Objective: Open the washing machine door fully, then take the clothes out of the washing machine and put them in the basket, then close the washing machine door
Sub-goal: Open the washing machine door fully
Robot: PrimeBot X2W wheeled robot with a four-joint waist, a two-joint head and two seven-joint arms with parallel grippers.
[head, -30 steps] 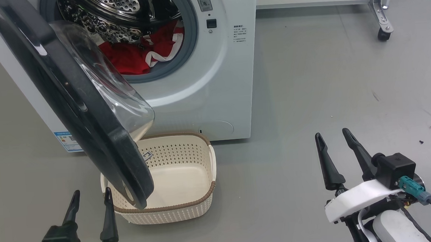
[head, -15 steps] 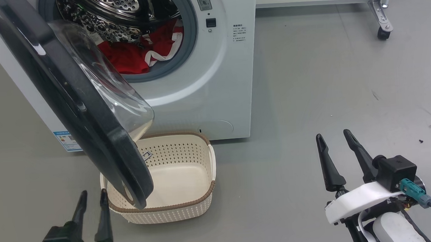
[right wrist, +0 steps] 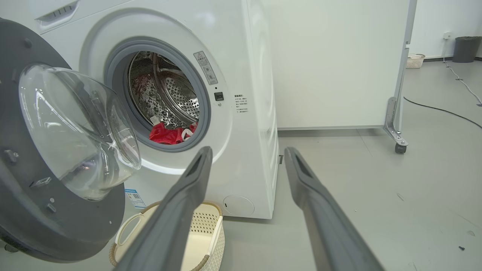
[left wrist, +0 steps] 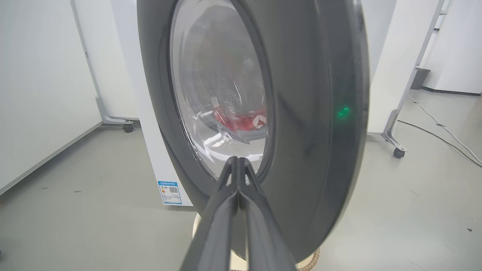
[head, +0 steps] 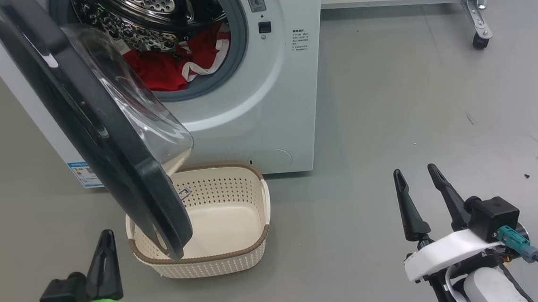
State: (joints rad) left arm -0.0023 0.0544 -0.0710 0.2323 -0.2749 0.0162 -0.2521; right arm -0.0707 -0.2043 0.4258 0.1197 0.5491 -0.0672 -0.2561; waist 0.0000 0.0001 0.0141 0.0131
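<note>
Overhead, from the head view, the washing machine door [head: 107, 134] stands partly open, its lower edge hanging over the basket [head: 249, 204] on the floor before the washing machine [head: 270, 99]. The clothes [head: 164, 73] lie in the drum. The left gripper [head: 106, 234], fingers pressed together, sits just left of the basket; the right gripper [head: 415, 170], fingers spread, hovers well to the right, holding nothing.

From the left wrist view, the joined fingers [left wrist: 229, 195] point at the door's outer face, red cloth showing through the glass.

From the right wrist view, parted fingers [right wrist: 180, 195] frame the machine's front, with the clothes low in the drum.
</note>
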